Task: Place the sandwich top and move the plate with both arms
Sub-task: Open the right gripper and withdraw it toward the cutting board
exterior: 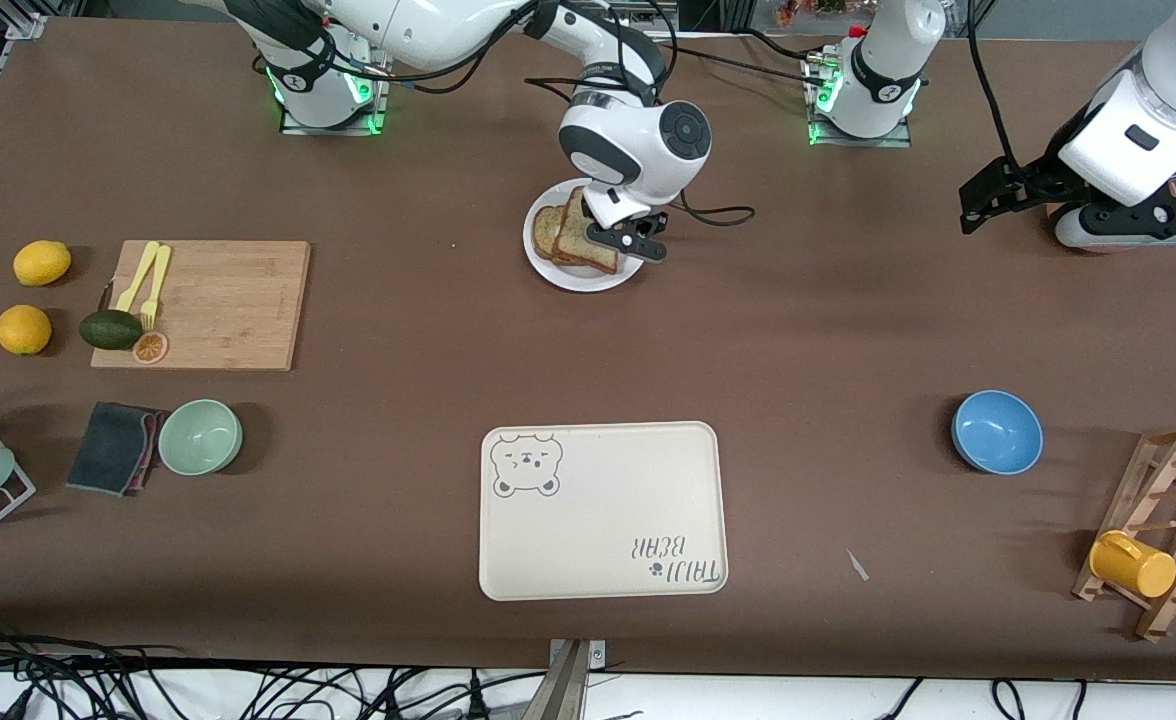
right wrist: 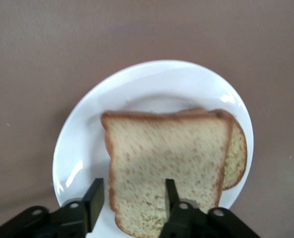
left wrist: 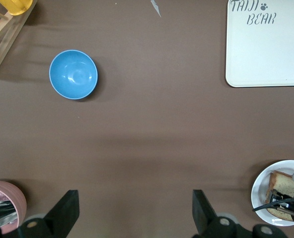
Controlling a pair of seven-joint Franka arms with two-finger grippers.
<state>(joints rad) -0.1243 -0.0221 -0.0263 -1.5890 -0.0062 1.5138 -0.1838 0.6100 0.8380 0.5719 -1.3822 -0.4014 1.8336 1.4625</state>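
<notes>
The white plate [exterior: 548, 272] [right wrist: 87, 134] sits mid-table, close to the robot bases. On it the sandwich top [exterior: 588, 245] [right wrist: 167, 158], a tan speckled slice, lies over another slice [exterior: 546, 228] [right wrist: 236, 153] that sticks out from under it. My right gripper [exterior: 630, 243] [right wrist: 132, 196] hangs just above the plate, jaws open. One finger stands clear of the slice's crust edge and the other is over its face. My left gripper [exterior: 978, 205] [left wrist: 134, 198] waits open over bare table at the left arm's end. The plate's rim [left wrist: 261, 186] shows in the left wrist view.
A cream bear-print tray [exterior: 603, 510] lies near the front camera. A blue bowl [exterior: 996, 432] and a wooden rack with a yellow mug [exterior: 1133, 563] stand toward the left arm's end. A cutting board [exterior: 218, 300], a green bowl [exterior: 200, 436] and fruit lie toward the right arm's end.
</notes>
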